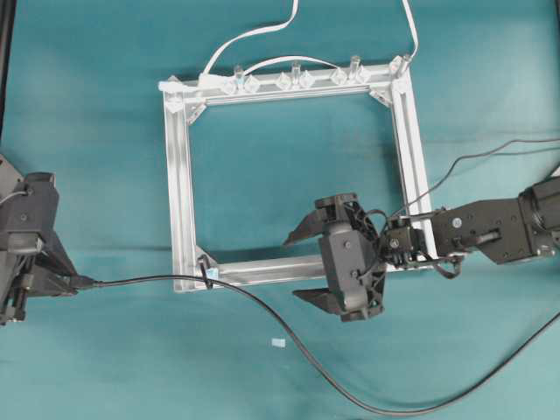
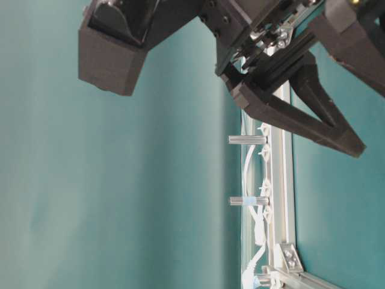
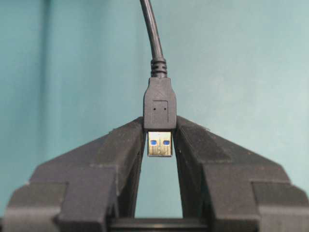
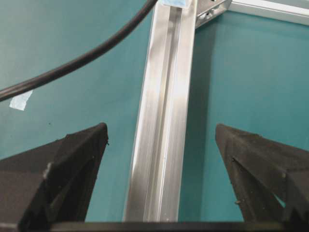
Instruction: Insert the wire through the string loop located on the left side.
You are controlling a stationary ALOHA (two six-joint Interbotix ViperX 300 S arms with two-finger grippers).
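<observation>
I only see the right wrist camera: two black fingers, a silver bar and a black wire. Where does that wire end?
Observer: In the left gripper. It pinches the plug at the end of the wire.
Kid: Where's the loop?
Observer: The loop sits at the near left corner of the frame. The wire crosses right there, but it's too small to tell if it goes through.
Kid: What's on the far bar?
Observer: Clear clips, with a white cable running to them.
</observation>
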